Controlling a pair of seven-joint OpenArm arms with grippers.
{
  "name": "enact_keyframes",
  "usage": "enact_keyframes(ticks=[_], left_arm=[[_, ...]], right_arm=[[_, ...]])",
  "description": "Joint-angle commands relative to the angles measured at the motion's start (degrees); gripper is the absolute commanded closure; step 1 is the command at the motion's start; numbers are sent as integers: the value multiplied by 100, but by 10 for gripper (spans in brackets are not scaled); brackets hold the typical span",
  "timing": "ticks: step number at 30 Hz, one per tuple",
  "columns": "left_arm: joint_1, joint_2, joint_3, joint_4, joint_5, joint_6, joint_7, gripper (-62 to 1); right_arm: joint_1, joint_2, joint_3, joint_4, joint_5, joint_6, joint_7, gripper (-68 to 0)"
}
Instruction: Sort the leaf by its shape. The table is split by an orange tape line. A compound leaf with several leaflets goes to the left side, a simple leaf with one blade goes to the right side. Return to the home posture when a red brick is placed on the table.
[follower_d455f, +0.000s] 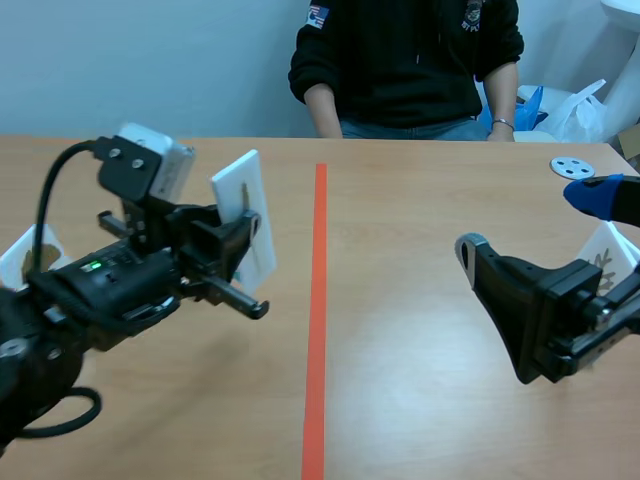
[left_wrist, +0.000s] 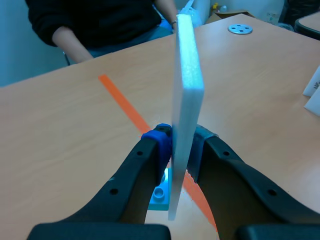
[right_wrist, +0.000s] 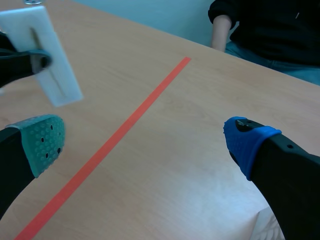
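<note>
A white leaf card (follower_d455f: 247, 212) stands upright above the table, left of the orange tape line (follower_d455f: 318, 300), with my left gripper (follower_d455f: 232, 248) shut on its lower part. In the left wrist view the card (left_wrist: 186, 95) shows edge-on between the fingers, with a small blue brick base (left_wrist: 160, 195) under it. The right wrist view shows the card's face (right_wrist: 44, 59) with only a thin dark stalk on it; the leaf's shape cannot be made out. My right gripper (follower_d455f: 528, 222) hangs open over the right side, with nothing between its pads (right_wrist: 45, 142).
A person (follower_d455f: 405, 60) sits across the table with forearms at the far edge. Another white card (follower_d455f: 24, 256) stands at the far left and one (follower_d455f: 610, 252) behind my right gripper. A grey disc (follower_d455f: 572, 166) lies at the back right.
</note>
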Motion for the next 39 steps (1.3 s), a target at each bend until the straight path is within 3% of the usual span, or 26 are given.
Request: enact_keyframes(ticks=[1, 13, 19, 25, 29, 39], left_arm=[[356, -70, -219, 232, -76, -15, -94, -40], [2555, -175, -2326, 1746, -1023, -15, 24, -41], [2758, -177, -3460, 1910, -1279, -15, 28, -41], [2761, -179, -4457, 1908, -1786, 9, 101, -41], [2824, -175, -4721, 1840, -2087, 4, 289, -40], [2527, -177, -4725, 643, -2114, 4, -24, -40]], right_arm=[[98, 17, 74, 15, 61, 0, 103, -671], [98, 17, 74, 15, 61, 0, 101, -671], [98, 17, 74, 15, 61, 0, 101, -671], [98, 17, 74, 15, 61, 0, 101, -671], [98, 17, 74, 15, 61, 0, 103, -671], [162, 17, 74, 13, 63, 2, 85, -671]])
